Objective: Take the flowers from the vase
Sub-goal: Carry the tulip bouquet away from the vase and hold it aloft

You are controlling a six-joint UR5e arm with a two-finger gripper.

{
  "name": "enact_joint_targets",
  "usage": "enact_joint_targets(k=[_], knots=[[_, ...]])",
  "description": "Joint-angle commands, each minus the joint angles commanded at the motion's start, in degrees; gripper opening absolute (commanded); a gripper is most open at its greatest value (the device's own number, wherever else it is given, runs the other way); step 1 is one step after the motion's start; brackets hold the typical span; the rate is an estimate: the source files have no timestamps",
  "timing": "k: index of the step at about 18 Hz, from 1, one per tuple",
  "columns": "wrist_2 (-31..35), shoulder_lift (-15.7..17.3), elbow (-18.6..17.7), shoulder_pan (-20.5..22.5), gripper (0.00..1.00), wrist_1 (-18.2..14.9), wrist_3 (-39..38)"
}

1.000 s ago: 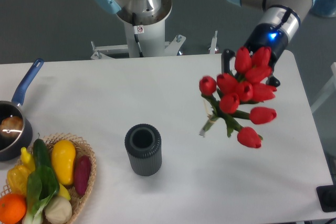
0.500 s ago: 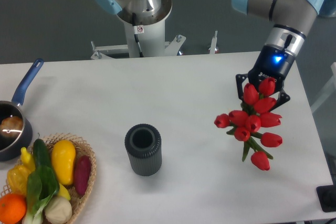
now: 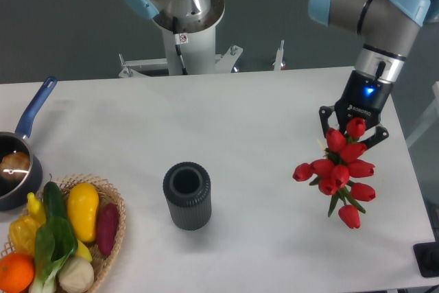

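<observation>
Already out of the vase (image 3: 186, 195): flowers (image 3: 339, 171) hanging from the gripper (image 3: 352, 130) over the right part of the table (image 3: 226, 121), near its right edge and well apart from the vase. Jaws closed around the top of the bunch, dark fingers (image 3: 326, 119) showing on either side of the uppermost bud; exact contact with the stems hidden behind the red buds. Bunch drooping below the gripper, buds spread toward the front edge, lowest bud near the front right corner. Hard to tell whether any bud touches the table or all hang clear of it.

Vase standing upright and empty, round mouth open to the camera, somewhat left of the table's middle and toward the front edge. Basket (image 3: 113, 238) of fruit and vegetables at the front left corner, saucepan (image 3: 20, 162) at the left edge, both far from the action.

Judged from this: pick essentially done, lift-out step complete, carrying or holding phase in hand. Next move calls only for a steady grip and a calm halt or gentle travel, no sharp swing, since a loosely hanging bunch could slip or shed a stem.
</observation>
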Motion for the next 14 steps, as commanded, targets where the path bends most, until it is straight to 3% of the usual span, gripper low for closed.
enact_joint_targets(k=[3, 14], knots=[[9.25, -1.76, 3.44, -3.88, 0.06, -1.59, 0.35], [16.99, -5.63, 6.08, -6.61, 0.06, -1.76, 0.35]])
